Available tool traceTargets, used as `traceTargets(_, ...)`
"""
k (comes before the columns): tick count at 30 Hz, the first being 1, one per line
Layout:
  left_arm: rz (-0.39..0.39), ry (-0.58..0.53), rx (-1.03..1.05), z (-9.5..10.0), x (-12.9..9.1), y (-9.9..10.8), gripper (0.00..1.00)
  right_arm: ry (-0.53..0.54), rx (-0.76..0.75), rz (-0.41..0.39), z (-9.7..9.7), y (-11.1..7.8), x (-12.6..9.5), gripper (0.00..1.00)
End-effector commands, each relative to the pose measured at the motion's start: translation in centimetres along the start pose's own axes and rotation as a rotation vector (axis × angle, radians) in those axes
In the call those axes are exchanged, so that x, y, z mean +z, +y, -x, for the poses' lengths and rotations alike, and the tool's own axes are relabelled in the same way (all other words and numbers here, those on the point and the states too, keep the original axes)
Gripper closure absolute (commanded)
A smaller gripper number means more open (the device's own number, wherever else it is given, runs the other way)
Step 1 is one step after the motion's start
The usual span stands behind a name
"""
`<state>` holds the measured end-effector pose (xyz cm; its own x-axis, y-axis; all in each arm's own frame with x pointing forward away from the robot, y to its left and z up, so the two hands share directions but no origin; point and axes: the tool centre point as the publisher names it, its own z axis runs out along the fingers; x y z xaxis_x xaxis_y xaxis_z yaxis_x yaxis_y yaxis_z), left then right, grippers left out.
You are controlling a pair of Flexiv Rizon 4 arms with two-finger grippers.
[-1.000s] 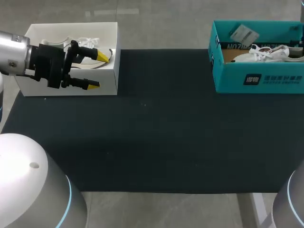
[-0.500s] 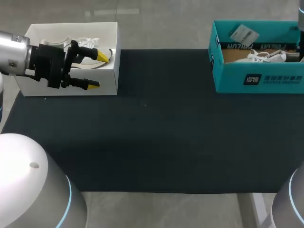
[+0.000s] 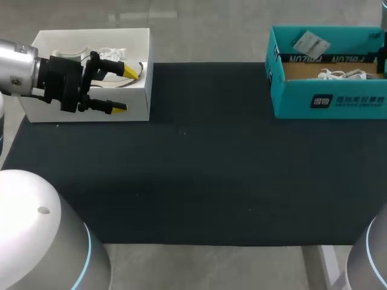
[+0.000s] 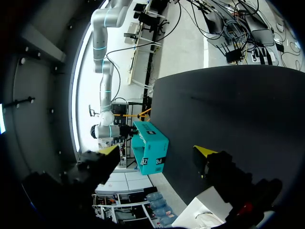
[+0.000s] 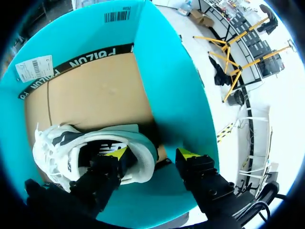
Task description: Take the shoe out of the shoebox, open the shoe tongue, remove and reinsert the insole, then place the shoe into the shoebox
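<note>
The teal shoebox [image 3: 329, 99] stands at the table's far right corner. Only the white laces of the shoe [image 3: 341, 74] show above its wall. In the right wrist view the white shoe [image 5: 62, 148] lies on the box's brown floor, its dark insole showing in the opening. My right gripper [image 5: 153, 155] is open astride the heel. One fingertip [image 5: 119, 153] is inside the shoe's opening, and the other stands apart outside the heel, by the teal wall [image 5: 171, 86]. My left gripper [image 3: 124, 89] hangs open and empty over the white box [image 3: 130, 112] at the far left.
The white box holds something white with laces [image 3: 109, 54]. The black mat [image 3: 199, 163] covers the table between the two boxes. A paper tag [image 3: 310, 42] lies on the teal box's back wall. The left wrist view shows the teal box [image 4: 153, 143] far ahead of that gripper [image 4: 157, 150].
The shoe has sunk from above the teal box's rim down inside it. My right gripper's fingers have spread apart at the heel. The left arm has not moved.
</note>
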<state>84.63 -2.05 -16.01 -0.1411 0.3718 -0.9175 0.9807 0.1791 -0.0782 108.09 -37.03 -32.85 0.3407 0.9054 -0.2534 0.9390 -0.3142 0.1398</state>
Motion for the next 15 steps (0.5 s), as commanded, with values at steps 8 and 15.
traceTargets(8, 0.0, 0.004, 0.0, 0.0, 0.1, 0.0, 0.0, 0.181, 0.037, 0.163, 0.4, -2.4, -9.9, 0.08)
traceTargets(15, 0.0, 0.004, 0.0, 0.0, 0.1, 0.0, 0.0, 0.255, -0.009, 0.202, -1.9, -4.0, -13.1, 0.08)
